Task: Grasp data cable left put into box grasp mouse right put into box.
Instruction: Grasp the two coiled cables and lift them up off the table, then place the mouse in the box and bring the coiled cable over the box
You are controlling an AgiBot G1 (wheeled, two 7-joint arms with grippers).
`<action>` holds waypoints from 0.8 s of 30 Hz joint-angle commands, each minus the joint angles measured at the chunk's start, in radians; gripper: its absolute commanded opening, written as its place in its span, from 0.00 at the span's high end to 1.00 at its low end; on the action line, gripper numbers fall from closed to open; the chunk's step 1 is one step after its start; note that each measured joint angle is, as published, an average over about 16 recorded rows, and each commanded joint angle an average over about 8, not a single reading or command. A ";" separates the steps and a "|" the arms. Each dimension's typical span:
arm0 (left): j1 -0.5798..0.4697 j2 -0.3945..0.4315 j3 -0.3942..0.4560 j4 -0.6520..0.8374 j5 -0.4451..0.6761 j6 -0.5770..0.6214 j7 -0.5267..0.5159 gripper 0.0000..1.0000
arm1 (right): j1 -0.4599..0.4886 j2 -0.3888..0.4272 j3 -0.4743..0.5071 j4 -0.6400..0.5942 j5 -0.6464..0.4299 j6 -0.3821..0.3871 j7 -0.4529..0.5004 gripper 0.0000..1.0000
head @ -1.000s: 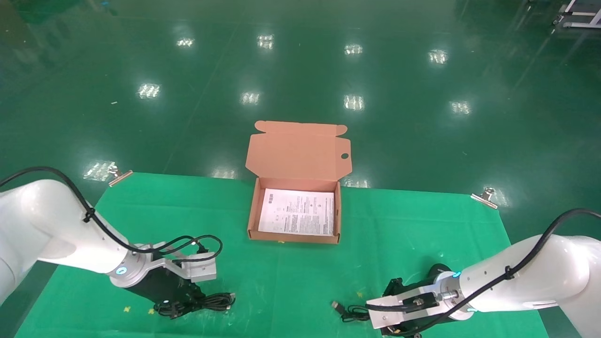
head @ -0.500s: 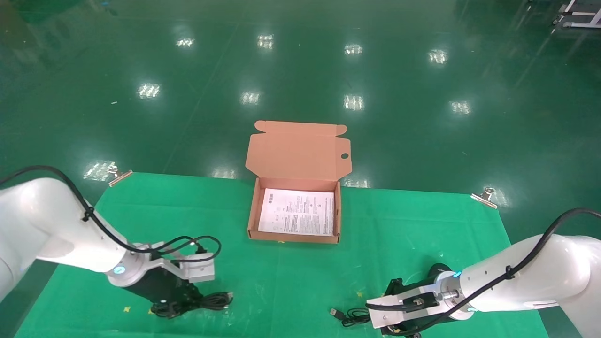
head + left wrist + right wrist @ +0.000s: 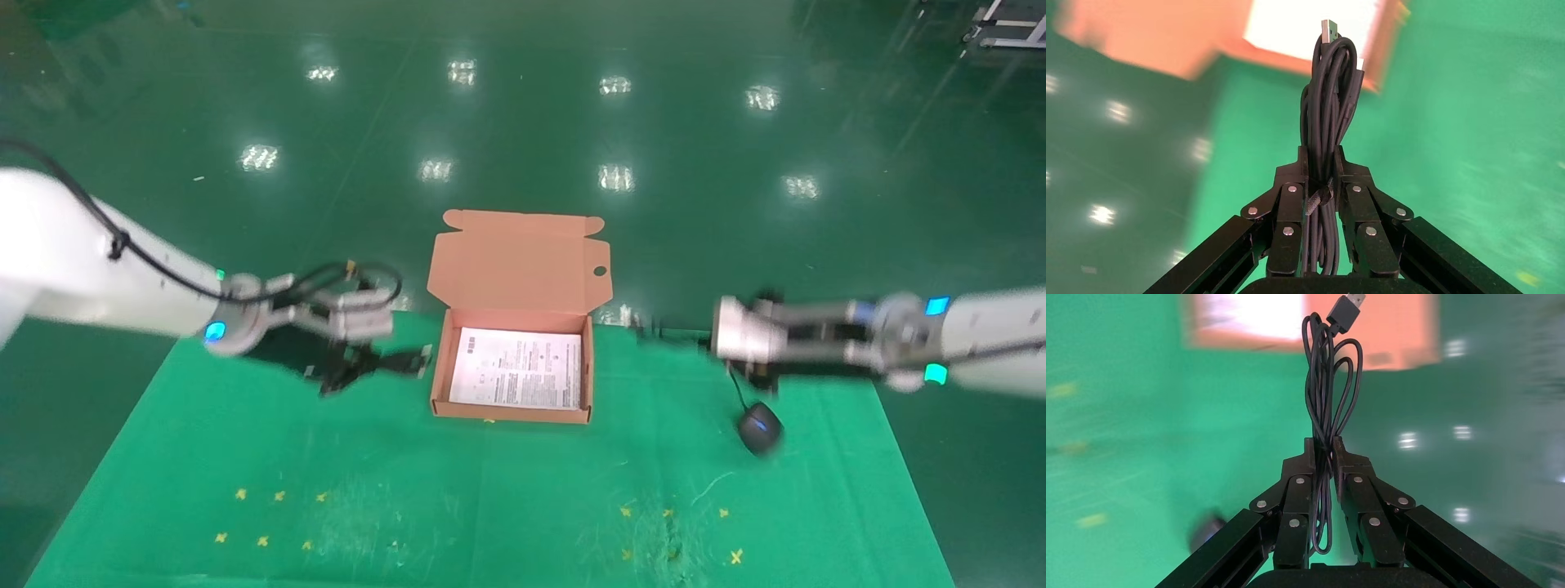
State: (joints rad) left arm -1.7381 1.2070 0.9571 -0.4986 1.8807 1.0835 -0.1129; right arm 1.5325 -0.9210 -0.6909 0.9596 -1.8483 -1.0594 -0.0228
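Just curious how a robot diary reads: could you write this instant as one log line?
left gripper: shut on data cable, near box | right gripper: shut on cord, mouse dangling

Box (image 3: 512, 412): mid-counter toward the far edge; your only fixed obstacle, its raised lid blocking the far side. Its top stands open to you, and the counter (image 3: 458, 506) toward the near edge lies free.

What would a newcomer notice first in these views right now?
Both arms are up, flanking the open box. The left tool is clamped on the data cable beside the box's left wall. The right tool pinches the mouse's cord, with the mouse dangling below it.
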 commanded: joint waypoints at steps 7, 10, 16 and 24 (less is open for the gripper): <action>-0.041 -0.007 0.003 -0.160 0.062 -0.085 -0.075 1.00 | 0.125 -0.060 0.058 -0.004 0.042 0.076 -0.024 1.00; -0.057 -0.001 0.006 -0.192 0.097 -0.121 -0.109 1.00 | 0.168 -0.116 0.072 -0.040 0.069 0.097 -0.055 1.00; -0.094 0.018 0.007 -0.213 0.154 -0.185 -0.159 1.00 | 0.247 -0.242 0.087 -0.166 0.111 0.151 -0.162 1.00; -0.134 0.030 0.000 -0.213 0.169 -0.206 -0.170 1.00 | 0.320 -0.351 0.108 -0.332 0.168 0.180 -0.314 1.00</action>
State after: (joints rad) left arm -1.8687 1.2342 0.9577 -0.7137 2.0487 0.8769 -0.2816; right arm 1.8468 -1.2629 -0.5854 0.6435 -1.6866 -0.8817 -0.3228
